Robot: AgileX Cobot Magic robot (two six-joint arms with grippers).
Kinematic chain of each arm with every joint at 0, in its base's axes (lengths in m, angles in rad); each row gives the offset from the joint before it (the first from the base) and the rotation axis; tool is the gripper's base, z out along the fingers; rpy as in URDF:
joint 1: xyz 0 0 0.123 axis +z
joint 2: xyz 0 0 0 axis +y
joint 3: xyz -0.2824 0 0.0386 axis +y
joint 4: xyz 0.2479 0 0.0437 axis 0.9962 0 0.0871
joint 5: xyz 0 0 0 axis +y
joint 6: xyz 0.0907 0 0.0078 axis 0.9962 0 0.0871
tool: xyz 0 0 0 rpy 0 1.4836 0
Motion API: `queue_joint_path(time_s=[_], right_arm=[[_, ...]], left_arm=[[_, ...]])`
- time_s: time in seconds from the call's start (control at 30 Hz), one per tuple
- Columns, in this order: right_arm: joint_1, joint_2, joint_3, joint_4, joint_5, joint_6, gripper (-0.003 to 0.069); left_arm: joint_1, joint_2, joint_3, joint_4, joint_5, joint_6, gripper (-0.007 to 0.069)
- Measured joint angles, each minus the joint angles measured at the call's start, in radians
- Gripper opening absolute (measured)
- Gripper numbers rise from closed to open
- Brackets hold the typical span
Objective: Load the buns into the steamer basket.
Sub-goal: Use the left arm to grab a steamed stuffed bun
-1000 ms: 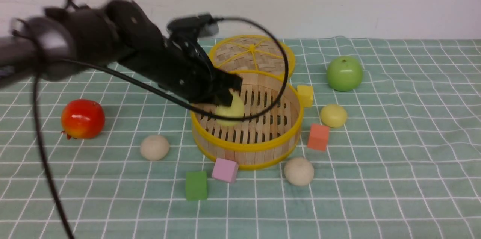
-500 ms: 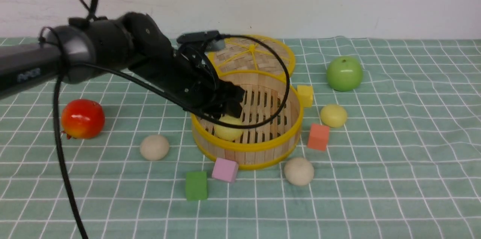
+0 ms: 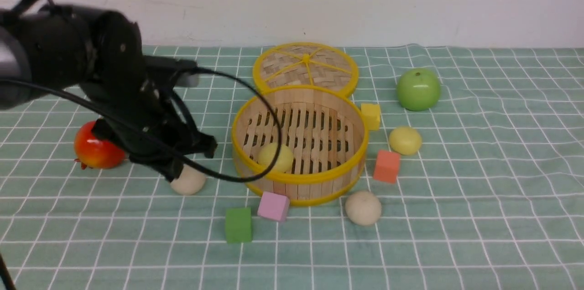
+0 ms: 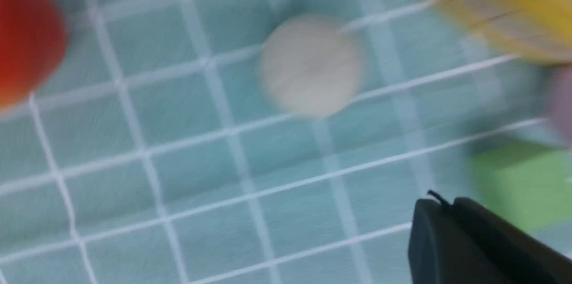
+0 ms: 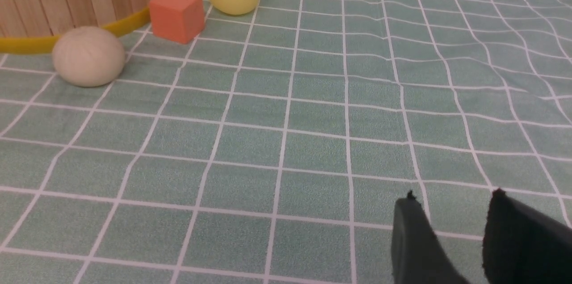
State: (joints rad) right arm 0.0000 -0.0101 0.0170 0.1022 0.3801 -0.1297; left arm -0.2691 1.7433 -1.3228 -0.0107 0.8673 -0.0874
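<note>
**Smooth pale yellow bun inside the round, yellow-rimmed wooden steamer basket**

I see a green cloth with white grid lines, rippled at far right, before a pale wall. Another yellow bun and two cream-beige buns lie outside. My black left gripper has its fingers together; my black right gripper's stand apart.
</note>
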Motion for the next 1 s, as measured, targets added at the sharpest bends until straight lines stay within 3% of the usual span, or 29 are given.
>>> queue_joint_path(time_s=[0.1, 0.2, 0.3, 0.47, 0.87, 0.93, 1.0], right_arm=[[0.000, 0.000, 0.000, 0.000, 0.000, 0.000, 0.0240], [0.000, 0.000, 0.000, 0.000, 0.000, 0.000, 0.0240], [0.000, 0.000, 0.000, 0.000, 0.000, 0.000, 0.0240], [0.000, 0.000, 0.000, 0.000, 0.000, 0.000, 0.0240], [0.000, 0.000, 0.000, 0.000, 0.000, 0.000, 0.0240], [0.000, 0.000, 0.000, 0.000, 0.000, 0.000, 0.0240], [0.000, 0.000, 0.000, 0.000, 0.000, 0.000, 0.0240]], left_arm=[[0.048, 0.057, -0.004, -0.032, -0.047, 0.012, 0.0050], [0.066, 0.100, -0.018, -0.080, -0.088, 0.061, 0.0121], [0.065, 0.127, -0.024, -0.132, -0.144, 0.095, 0.0242], [0.065, 0.145, -0.024, -0.133, -0.225, 0.100, 0.0311], [0.065, 0.220, -0.026, -0.118, -0.268, 0.100, 0.0309], [0.065, 0.222, -0.029, -0.112, -0.268, 0.100, 0.0280], [0.065, 0.222, -0.031, -0.112, -0.264, 0.098, 0.0204]])
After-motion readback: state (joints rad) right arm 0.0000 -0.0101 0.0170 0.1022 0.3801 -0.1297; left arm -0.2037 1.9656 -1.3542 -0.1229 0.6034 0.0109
